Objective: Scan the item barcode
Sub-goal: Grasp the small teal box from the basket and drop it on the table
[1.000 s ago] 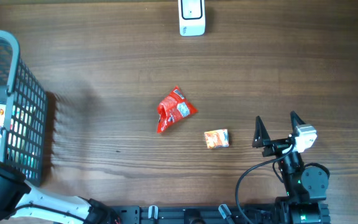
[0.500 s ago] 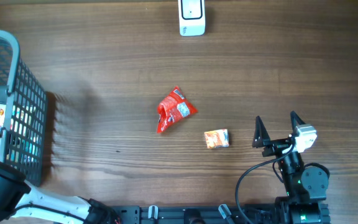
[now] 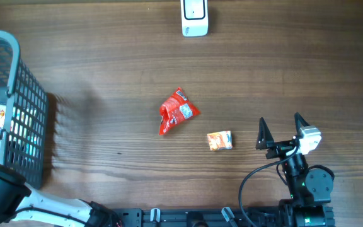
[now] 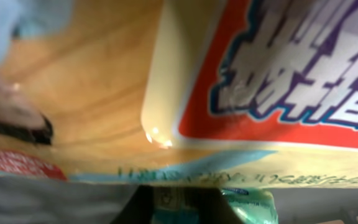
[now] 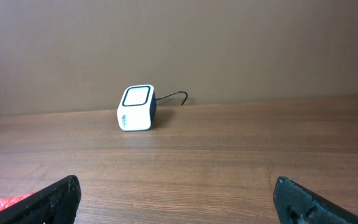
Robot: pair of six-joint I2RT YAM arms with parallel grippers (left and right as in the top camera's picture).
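Note:
A white barcode scanner (image 3: 194,17) stands at the table's far edge; the right wrist view shows the scanner (image 5: 137,108) straight ahead. On the table lie a red snack packet (image 3: 178,111) and a small orange box (image 3: 220,140). My right gripper (image 3: 283,129) hovers right of the box, open and empty, and the right gripper (image 5: 182,205) has its fingers wide apart. My left gripper (image 4: 182,205) is down inside the grey basket (image 3: 17,94), pressed against a cream and red pack (image 4: 260,81) and a teal wrapper (image 4: 247,205). Its jaws are too dark and blurred to read.
The basket fills the left edge and holds several packs. The scanner's cable (image 5: 173,96) runs off behind it. A corner of the red packet (image 5: 5,204) shows at the bottom left of the right wrist view.
The pack seen through the basket wall has shifted slightly toward the left edge. The right arm and the items on the table have not moved.

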